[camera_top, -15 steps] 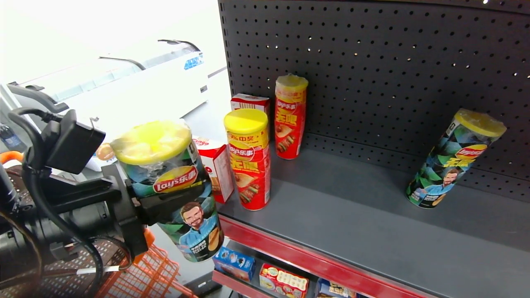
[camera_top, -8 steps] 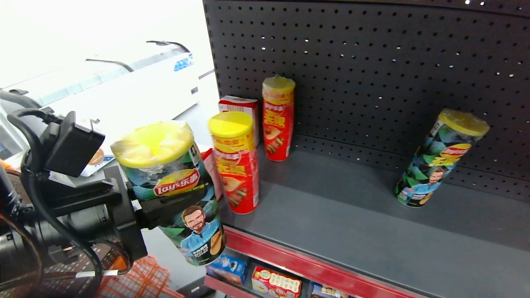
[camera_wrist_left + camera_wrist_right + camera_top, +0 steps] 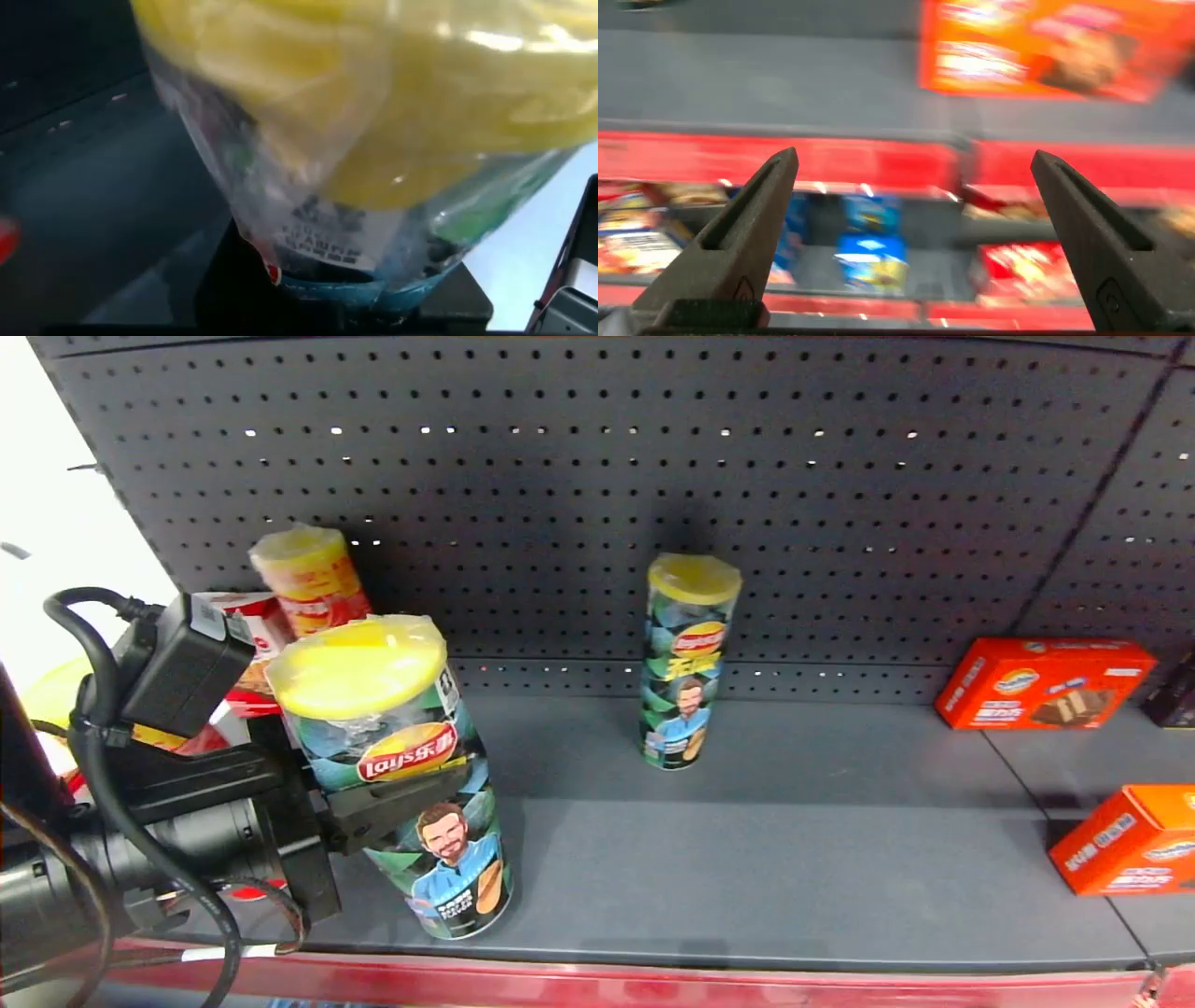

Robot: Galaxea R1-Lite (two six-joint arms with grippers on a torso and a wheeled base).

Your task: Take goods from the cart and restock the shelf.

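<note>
A green chip can with a yellow lid (image 3: pixel 392 775) is held upright in my left gripper (image 3: pixel 397 795), which is shut on its middle. The can hangs over the front left part of the grey shelf (image 3: pixel 794 859); whether its base touches the board I cannot tell. In the left wrist view the same can (image 3: pixel 355 187) is seen from very close. A matching green can (image 3: pixel 686 663) stands upright farther back near the pegboard. My right gripper (image 3: pixel 915 233) is open with nothing between its fingers, in front of the shelf's red front edge (image 3: pixel 878 159).
A red chip can (image 3: pixel 308 579) and a red-and-white box (image 3: pixel 261 625) stand behind the left arm. Orange boxes (image 3: pixel 1046 681) (image 3: pixel 1130 840) lie at the right end. A black pegboard (image 3: pixel 653 476) backs the shelf. Packaged goods (image 3: pixel 868 247) fill the lower shelf.
The whole head view has swung right along the shelf. The held can, earlier beside the shelf's left end above the cart, is now over the shelf's front part.
</note>
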